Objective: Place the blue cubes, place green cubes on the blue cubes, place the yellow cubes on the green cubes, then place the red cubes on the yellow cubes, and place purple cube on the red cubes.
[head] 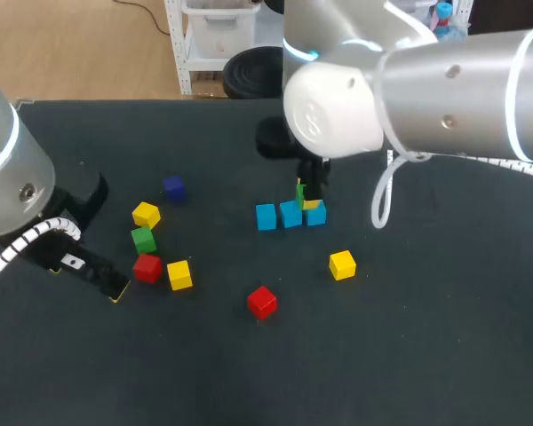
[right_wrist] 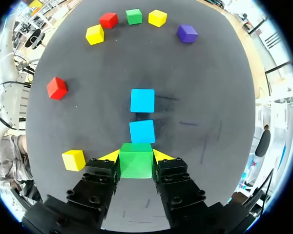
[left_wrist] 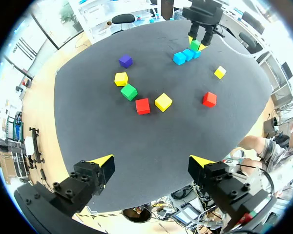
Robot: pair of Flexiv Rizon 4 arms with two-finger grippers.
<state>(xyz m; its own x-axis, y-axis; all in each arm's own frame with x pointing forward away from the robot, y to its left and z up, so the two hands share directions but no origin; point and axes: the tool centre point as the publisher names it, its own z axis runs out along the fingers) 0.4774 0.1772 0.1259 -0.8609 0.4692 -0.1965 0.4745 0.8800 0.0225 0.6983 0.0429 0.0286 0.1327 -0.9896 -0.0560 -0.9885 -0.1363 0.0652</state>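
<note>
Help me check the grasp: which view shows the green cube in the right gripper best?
Right wrist view: the green cube sits large and close in the right gripper. Head view shows only a sliver; left wrist view shows it tiny.

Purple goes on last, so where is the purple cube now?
In the head view the purple cube lies on the table's left side, just behind and right of a yellow cube.

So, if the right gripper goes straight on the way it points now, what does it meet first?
Probably the end blue cube of the row: the right gripper, shut on a green cube, hangs over it in the head view. How high above, I cannot tell.
</note>
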